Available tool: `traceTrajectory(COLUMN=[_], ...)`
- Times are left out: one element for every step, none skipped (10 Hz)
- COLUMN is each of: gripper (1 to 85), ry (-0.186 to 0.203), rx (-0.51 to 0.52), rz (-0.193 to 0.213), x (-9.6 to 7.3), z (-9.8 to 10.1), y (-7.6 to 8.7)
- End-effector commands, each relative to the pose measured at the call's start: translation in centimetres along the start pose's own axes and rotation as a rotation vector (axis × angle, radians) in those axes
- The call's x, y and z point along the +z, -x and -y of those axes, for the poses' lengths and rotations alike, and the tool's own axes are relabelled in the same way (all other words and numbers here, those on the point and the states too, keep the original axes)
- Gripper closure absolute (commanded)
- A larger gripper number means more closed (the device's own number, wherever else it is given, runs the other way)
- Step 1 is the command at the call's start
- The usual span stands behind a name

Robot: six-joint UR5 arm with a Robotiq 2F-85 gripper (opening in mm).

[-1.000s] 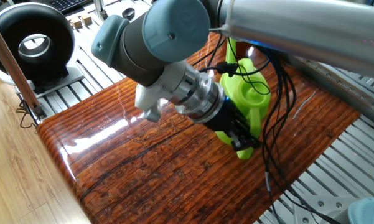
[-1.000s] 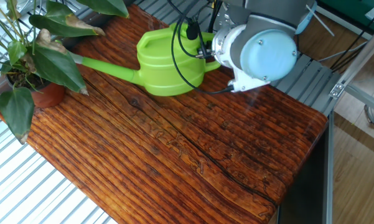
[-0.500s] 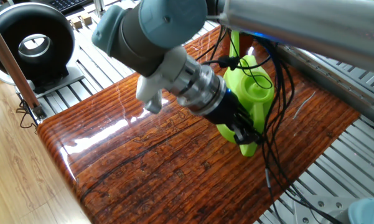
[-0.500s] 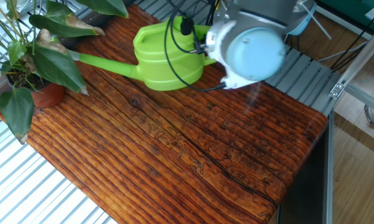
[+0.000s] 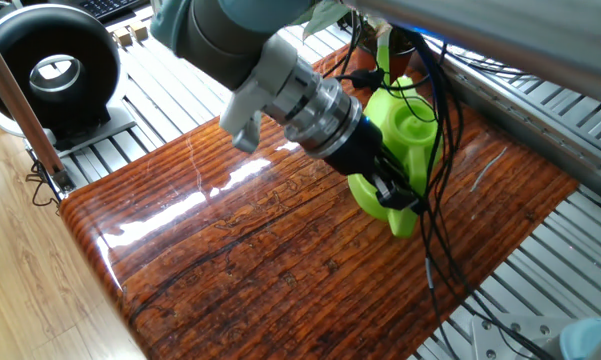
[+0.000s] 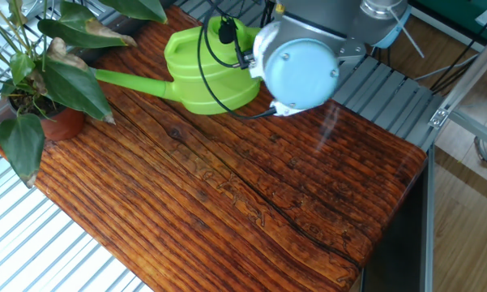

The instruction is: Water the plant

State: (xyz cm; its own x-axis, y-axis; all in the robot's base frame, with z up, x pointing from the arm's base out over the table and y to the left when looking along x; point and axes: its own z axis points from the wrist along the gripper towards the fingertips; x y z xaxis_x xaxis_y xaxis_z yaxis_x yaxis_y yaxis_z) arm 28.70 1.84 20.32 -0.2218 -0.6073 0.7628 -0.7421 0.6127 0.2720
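One fixed view: my gripper (image 5: 392, 192) is clamped on the can (image 5: 405, 130). Can lifted and shifted toward upper left; spout closing on the plant (image 6: 44, 77), no pour yet.

both views are bright and evenly lit. in one fixed view, white glare streaks run across the glossy wooden tabletop (image 5: 230, 250) near its left edge, indicating overhead light. the robot arm (image 5: 270, 40) close to the lens is soft and slightly blurred. in the other fixed view, wood grain is sharp, shadows under the watering can (image 6: 202, 69) are faint, and a pale reflection sits beside the arm.
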Motion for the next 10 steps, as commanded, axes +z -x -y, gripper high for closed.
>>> traceTrajectory(gripper=[84.3, 84.3, 84.3, 84.3, 84.3, 84.3, 84.3, 84.3, 84.3, 84.3], ry=[0.037, 0.048, 0.054, 0.054, 0.055, 0.052, 0.056, 0.059, 0.061, 0.060], rx=[-0.023, -0.027, -0.029, -0.029, -0.028, -0.026, -0.031, -0.038, -0.043, -0.048], rz=[0.007, 0.012, 0.014, 0.014, 0.012, 0.010, 0.012, 0.015, 0.016, 0.014], x=[-0.54, -0.64, -0.72, -0.78, -0.84, -0.89, -0.97, -1.03, -1.07, -1.12], z=[0.18, 0.07, 0.10, 0.19, 0.28, 0.48, 0.53, 0.59, 0.69, 1.00], y=[-0.58, -0.59, -0.62, -0.69, -0.82, -1.02, -1.11, -1.14, -1.15, -1.27])
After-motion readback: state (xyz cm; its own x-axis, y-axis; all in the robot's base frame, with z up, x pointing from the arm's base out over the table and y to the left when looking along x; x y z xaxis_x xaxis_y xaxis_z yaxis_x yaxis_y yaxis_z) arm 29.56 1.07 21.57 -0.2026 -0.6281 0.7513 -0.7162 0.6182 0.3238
